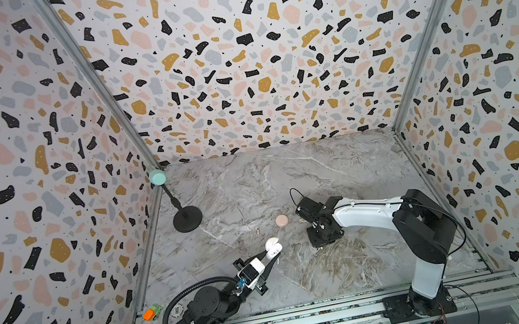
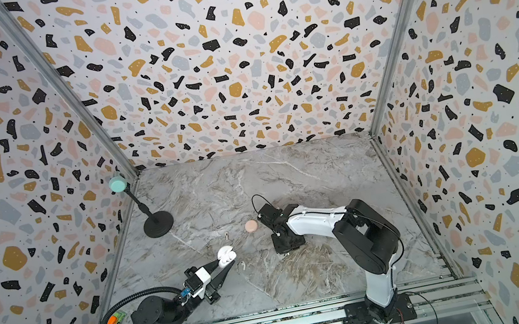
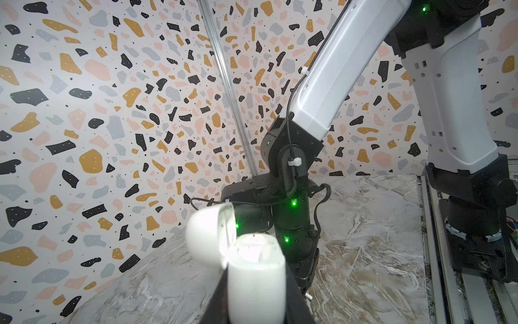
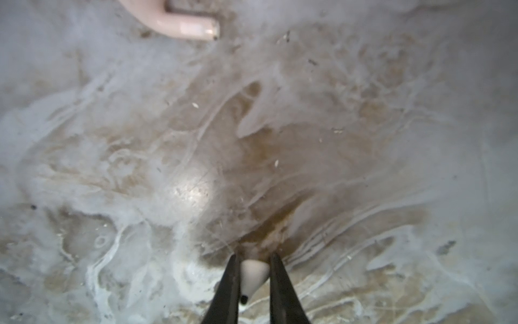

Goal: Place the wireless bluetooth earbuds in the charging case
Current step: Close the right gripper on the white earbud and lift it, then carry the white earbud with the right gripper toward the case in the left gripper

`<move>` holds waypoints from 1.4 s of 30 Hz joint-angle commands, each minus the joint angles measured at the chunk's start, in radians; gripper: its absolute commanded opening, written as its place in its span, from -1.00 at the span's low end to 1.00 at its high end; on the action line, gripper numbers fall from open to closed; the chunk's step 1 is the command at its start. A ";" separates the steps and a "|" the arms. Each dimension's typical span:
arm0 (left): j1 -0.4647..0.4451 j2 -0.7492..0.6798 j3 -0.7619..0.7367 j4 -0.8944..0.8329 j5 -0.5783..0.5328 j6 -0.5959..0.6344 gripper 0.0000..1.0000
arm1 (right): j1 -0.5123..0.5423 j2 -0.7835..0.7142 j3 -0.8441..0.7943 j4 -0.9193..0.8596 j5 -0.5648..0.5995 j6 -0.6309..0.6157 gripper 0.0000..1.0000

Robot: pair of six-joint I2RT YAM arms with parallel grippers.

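The right tool [image 4: 253,256] is down at the tabletop and closed around a small white glossy plastic earbud [image 4: 252,276]. Its slim black tapered fingers [image 4: 227,289] are sat tight against either side of the rounded, cone-ish bud, and a dark spot is seen at the bud's narrow end. A pale pink smooth earbud [image 4: 185,25] with a bent tubular stem is seen lying further off on the grey-and-brown marble-look tabletop [image 4: 364,140], partly cut off at the frame edge. The surface is glossy, with a glare patch and little specks on it.

The left tool [image 1: 273,254] is clamped on a white rounded glossy plastic charging case [image 3: 256,289], with its domed lid [image 3: 207,235] flipped open. The inside is blown out by glare, so what's in there can't be told. A tiny white stemmed earbud [image 2: 243,264] is seen lying on the tabletop just beside that tool. A round pale pink closed case [image 1: 281,220] is laid flat further back between the two arms. A fourth tiny earbud [image 1: 257,231] lies near it, too small for its colour to be called.
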 commanded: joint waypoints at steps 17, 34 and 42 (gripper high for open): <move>-0.005 -0.001 -0.007 0.030 0.013 0.016 -1.00 | 0.007 -0.139 -0.060 0.053 -0.007 0.010 -1.00; -0.005 0.032 -0.007 0.038 0.022 0.014 -1.00 | 0.065 -0.437 -0.099 0.198 -0.096 -0.055 -1.00; -0.005 0.046 -0.005 0.039 0.023 0.011 -1.00 | 0.149 -0.584 -0.095 0.295 -0.090 -0.088 -1.00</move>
